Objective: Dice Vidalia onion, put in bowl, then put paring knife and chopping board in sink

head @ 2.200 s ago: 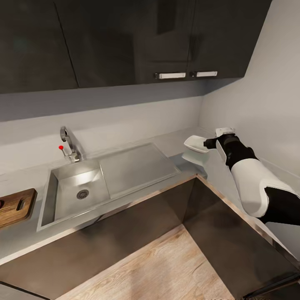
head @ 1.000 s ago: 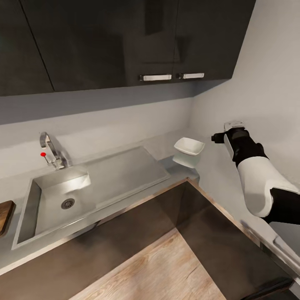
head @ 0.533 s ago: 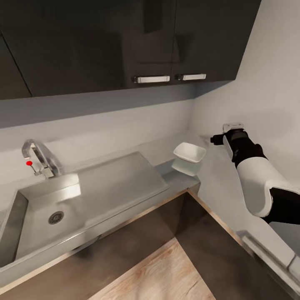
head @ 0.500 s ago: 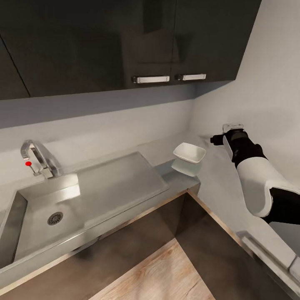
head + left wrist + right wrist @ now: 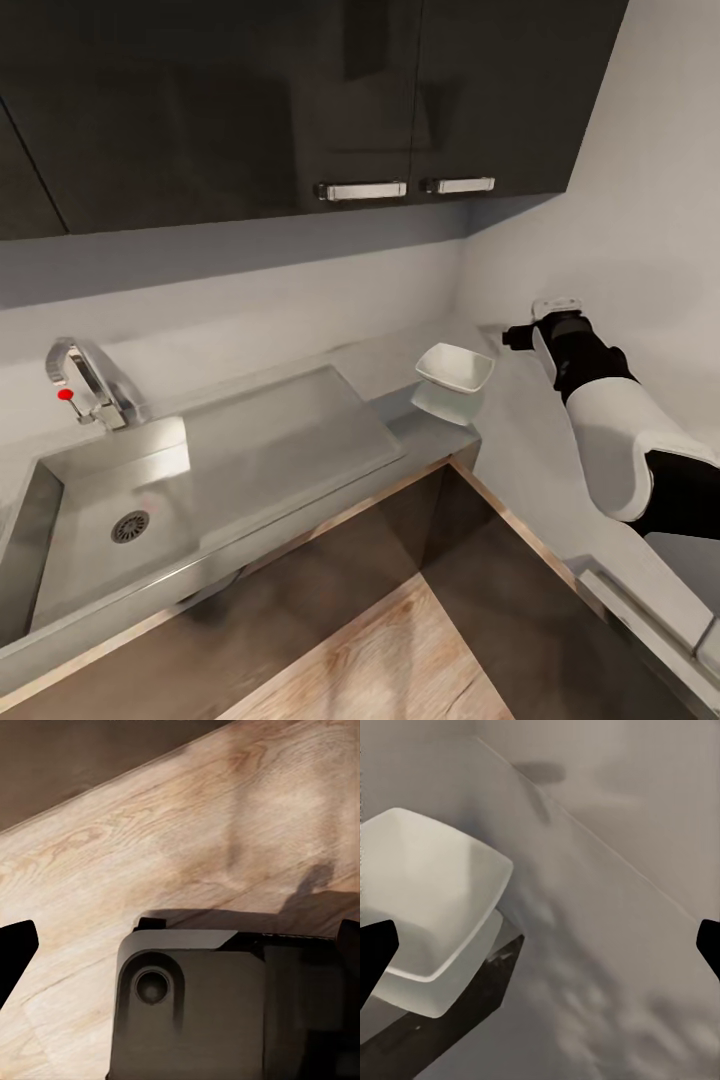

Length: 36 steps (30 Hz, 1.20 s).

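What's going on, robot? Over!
Right claw open, empty, beside bowl. Left claw open over floor. Sink bare. Nothing blocking.

**No readable text in your views**

You have no lettering, labels, brand marks, numbers or signs to read in any of the three views. In your head view, the dark upper cabinets (image 5: 300, 100) across the top of the frame are plain, and their chrome handles (image 5: 360, 189) carry no markings. The faucet (image 5: 85, 385) at the left edge has a small red knob (image 5: 65, 394), a plain colour dot with no symbol legible. The white bowl (image 5: 455, 368) right of centre is unmarked, as it is in your right wrist view.
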{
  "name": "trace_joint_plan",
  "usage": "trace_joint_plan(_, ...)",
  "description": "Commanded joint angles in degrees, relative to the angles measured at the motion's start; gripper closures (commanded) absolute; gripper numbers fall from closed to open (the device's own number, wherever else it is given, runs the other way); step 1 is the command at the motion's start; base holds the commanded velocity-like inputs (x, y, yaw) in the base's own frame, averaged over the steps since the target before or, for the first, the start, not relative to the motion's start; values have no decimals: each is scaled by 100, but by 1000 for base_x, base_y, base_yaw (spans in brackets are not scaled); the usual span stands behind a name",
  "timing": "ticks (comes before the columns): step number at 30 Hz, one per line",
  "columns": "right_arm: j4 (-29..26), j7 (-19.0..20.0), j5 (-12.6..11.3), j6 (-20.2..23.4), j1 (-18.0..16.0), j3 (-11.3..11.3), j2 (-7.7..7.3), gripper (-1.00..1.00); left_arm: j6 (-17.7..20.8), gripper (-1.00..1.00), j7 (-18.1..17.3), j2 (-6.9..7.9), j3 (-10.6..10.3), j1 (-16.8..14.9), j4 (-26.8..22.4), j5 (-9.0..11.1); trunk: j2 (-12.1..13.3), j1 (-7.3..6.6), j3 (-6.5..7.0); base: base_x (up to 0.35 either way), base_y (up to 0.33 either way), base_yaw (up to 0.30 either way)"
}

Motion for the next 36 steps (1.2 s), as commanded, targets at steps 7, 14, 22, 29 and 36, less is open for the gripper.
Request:
trace_joint_plan(7, 7, -14, 0, 22, -6, -14, 4, -100, -22, -100, 15, 0, -51, -5, 9, 55, -11, 3, 13, 0, 0, -97)
trace_joint_plan(14, 110, -8, -3, 14, -6, -14, 83, -100, -22, -100, 15, -1, -51, -6, 9, 55, -11, 3, 56, 0, 0, -160)
trace_joint_plan(22, 172, -6, -2, 13, -5, -14, 238, -100, -22, -100, 15, -1, -51, -3, 9, 55, -11, 3, 80, 4, 0, -66)
trace_joint_plan(29, 205, -2, 2, 5, -5, -16, 316, -100, -22, -100, 15, -1, -51, -4, 9, 55, -11, 3, 82, 182, 0, -4)
trace_joint_plan(36, 209, 3, -2, 5, -5, -18, 324, -100, -22, -100, 15, -1, -51, -4, 16, 55, -11, 3, 82, 288, -77, 0)
